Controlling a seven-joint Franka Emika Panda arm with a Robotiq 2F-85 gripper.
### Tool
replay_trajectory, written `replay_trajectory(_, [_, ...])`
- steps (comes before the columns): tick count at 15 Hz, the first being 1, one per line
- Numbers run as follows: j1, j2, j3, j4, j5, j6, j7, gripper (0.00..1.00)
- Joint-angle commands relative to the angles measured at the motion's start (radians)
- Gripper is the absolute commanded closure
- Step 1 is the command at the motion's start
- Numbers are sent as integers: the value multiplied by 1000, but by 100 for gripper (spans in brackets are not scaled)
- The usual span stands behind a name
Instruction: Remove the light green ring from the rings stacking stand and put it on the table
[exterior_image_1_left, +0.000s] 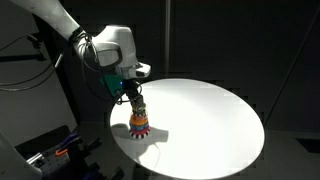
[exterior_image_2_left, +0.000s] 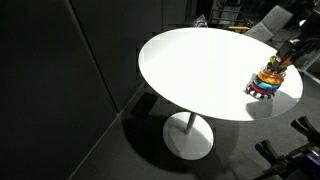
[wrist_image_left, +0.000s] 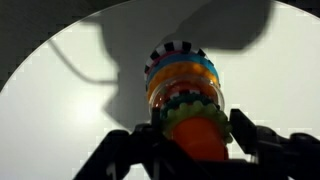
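Observation:
The rings stacking stand (exterior_image_1_left: 139, 123) stands on the round white table (exterior_image_1_left: 210, 120) near its edge; it also shows in an exterior view (exterior_image_2_left: 268, 82). In the wrist view the stand (wrist_image_left: 180, 78) lies straight ahead, with the orange top piece (wrist_image_left: 200, 142) nearest. The light green ring (wrist_image_left: 172, 115) with a toothed edge sits just behind that piece. My gripper (wrist_image_left: 195, 135) is down over the stand's top. Its two dark fingers press the sides of the light green ring. In an exterior view the gripper (exterior_image_1_left: 136, 100) hangs right above the stack.
The table's edge (wrist_image_left: 60, 90) curves close to the stand, with dark floor beyond. The table's pedestal base (exterior_image_2_left: 188, 135) shows below. Dark equipment and cables (exterior_image_1_left: 45, 145) stand by the robot base. The tabletop (exterior_image_2_left: 190, 70) is white and bare away from the stand.

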Motion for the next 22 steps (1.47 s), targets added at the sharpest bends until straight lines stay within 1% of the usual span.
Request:
replay_trajectory(1, [-4, -58, 0, 2, 12, -24, -4, 55])
replay_trajectory(6, [-7, -122, -7, 7, 31, -36, -13, 55])
replay_trajectory(10, [-26, -138, -20, 28, 19, -33, 1, 55])
replay_trajectory(13, [-57, -123, -33, 48, 2, -30, 14, 55])
replay_trajectory(17, [-89, -82, -62, 76, 15, -32, 6, 55])
replay_trajectory(22, [-106, -14, -101, 119, 41, -71, -21, 55])
